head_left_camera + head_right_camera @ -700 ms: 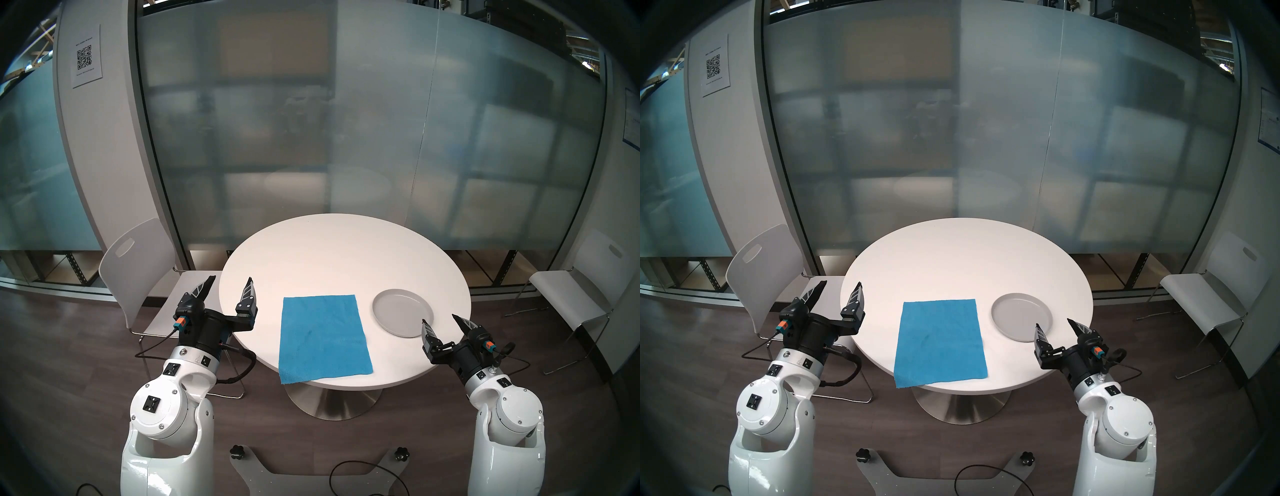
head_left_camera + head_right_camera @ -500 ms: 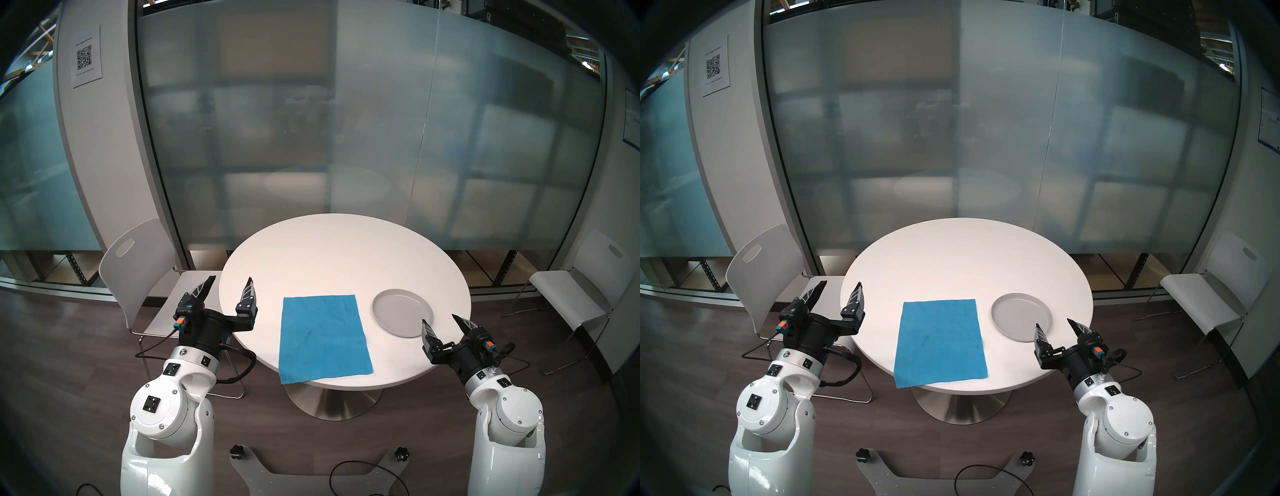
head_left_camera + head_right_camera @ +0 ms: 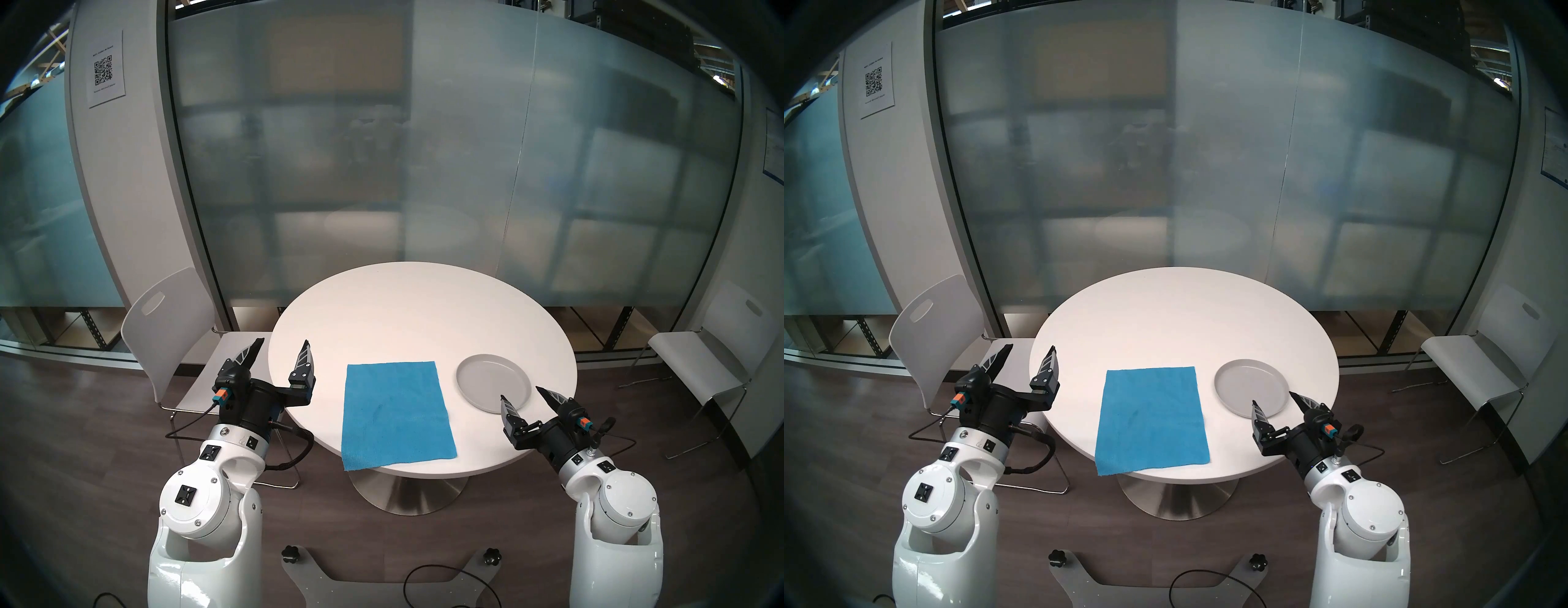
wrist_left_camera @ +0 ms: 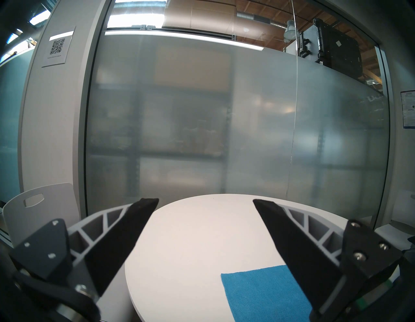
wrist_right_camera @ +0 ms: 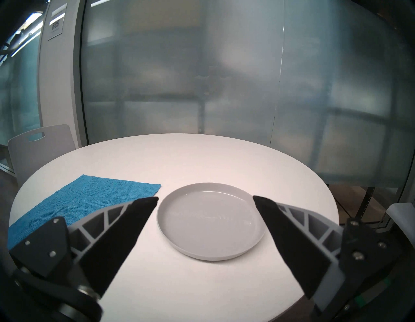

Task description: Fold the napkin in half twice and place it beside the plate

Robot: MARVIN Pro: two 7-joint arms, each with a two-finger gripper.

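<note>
Lying flat and unfolded near the front edge of the round white worktop (image 3: 407, 305), the square blue microfibre napkin (image 3: 396, 414) shows in the left head view with one front corner hanging just over the rim; the plain round light-grey plate (image 3: 488, 378) sits to its right, apart from it, the left pincer (image 3: 282, 343) hangs with jaws spread at the worktop's left edge, and the right pincer (image 3: 522, 391) hangs spread over the plate's near rim, empty. In the right head view the napkin (image 3: 1151, 422), plate (image 3: 1246, 384), left pincer (image 3: 1031, 348) and right pincer (image 3: 1274, 398) stand the same way, with a white chair (image 3: 932, 322) beyond the left arm. From the left wrist view, the left pincer (image 4: 205, 200) gapes wide over bare worktop (image 4: 202, 236), the napkin (image 4: 262, 294) low on the right. From the right wrist view, the right pincer (image 5: 205, 197) frames the plate (image 5: 210, 220) without touching it, the napkin (image 5: 89, 195) on the left
</note>
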